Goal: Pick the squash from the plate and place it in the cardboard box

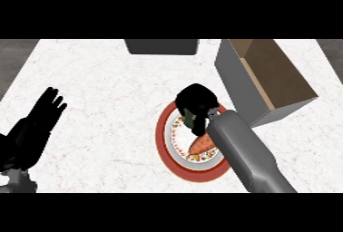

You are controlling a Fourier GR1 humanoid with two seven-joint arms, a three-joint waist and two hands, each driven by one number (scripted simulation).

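Left hand (pixel 40 113) and right hand (pixel 195 102) black, right forearm (pixel 248 154) apparently smooth grey.

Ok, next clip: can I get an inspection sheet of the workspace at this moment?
Surface: white marbled counter.
Job's things: red-rimmed plate; cardboard box open, right of plate; greenish item, possibly the squash, under right hand.
Clutter: orange vegetable on plate; dark grey block at far edge.
Hands: right hand over plate, grip unclear; left hand open, resting at left.
Cables: nothing seen.
Surroundings: grey floor past counter's edges.
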